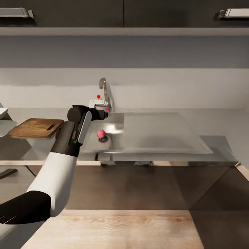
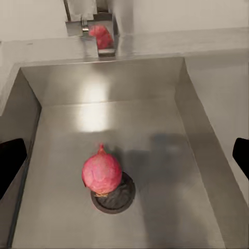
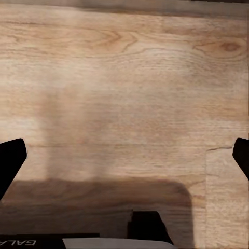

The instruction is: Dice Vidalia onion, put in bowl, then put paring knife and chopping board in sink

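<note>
The Vidalia onion (image 1: pixel 101 133) (image 2: pixel 101 174), a small pinkish-red ball, rests on the round drain of the sink (image 1: pixel 114 145) (image 2: pixel 155 129). My left gripper (image 1: pixel 101 115) (image 2: pixel 124 158) hovers open above the basin, with the onion below and between its spread fingers, untouched. The brown chopping board (image 1: pixel 36 128) lies on the countertop (image 1: pixel 218 121) left of the sink, beside my left forearm. A white rim cut off at the picture's left edge looks like the bowl (image 1: pixel 2 112). The paring knife is out of view. My right gripper (image 3: pixel 124 158) hangs open over light wood, holding nothing.
The curved chrome tap (image 1: pixel 103 89) with a red knob (image 1: pixel 98 97) stands behind the basin. The flat drainer (image 1: pixel 159 133) stretches to the right. Dark cabinet fronts (image 1: pixel 145 186) sit below the counter, wall cabinets (image 1: pixel 124 14) above, and a light wooden surface (image 1: pixel 114 228) lies nearest me.
</note>
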Controlling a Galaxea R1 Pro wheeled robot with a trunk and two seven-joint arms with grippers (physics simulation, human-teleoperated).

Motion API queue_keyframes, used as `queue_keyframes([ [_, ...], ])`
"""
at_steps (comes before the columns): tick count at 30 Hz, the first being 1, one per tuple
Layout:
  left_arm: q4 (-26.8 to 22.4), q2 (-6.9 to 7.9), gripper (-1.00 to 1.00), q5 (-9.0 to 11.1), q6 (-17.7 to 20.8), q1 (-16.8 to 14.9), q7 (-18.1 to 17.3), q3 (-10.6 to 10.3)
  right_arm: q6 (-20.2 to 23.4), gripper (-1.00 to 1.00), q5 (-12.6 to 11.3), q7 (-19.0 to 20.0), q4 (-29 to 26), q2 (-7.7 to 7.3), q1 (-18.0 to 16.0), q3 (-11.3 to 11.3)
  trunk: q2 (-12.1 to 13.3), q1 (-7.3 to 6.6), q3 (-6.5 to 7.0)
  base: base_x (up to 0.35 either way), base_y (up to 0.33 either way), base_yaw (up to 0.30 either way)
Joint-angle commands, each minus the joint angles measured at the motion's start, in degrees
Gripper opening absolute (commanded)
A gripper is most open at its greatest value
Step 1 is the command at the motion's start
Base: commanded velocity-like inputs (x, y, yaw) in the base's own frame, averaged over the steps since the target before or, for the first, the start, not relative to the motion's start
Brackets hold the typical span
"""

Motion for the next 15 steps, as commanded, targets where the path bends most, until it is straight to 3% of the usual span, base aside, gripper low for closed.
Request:
queue_keyframes([
  [1, 0.0, 0.04, 1.0, 0.5, 0.2, 0.0, 0.5, -0.1, -0.1, 1.0, 0.6, -0.4, 0.1, 0.03, 0.0, -0.2, 0.0, 0.03, -0.05, 0.27, 0.18, 0.0],
  [5, -0.1, 0.29, 1.0, 0.5, 0.2, 0.7, 0.5, -0.1, -0.1, 1.0, 0.6, -0.4, 0.1, 0.02, 0.0, -0.2, 0.0, 0.03, -0.05, 0.189, 0.157, 0.0],
  [15, 0.0, 0.33, 1.0, 0.4, 0.1, 1.9, 0.4, -0.1, 0.0, 1.0, 0.6, -0.4, 0.1, 0.1, 0.0, -0.2, 0.0, 0.03, -0.22, 0.019, 0.019, 0.0],
])
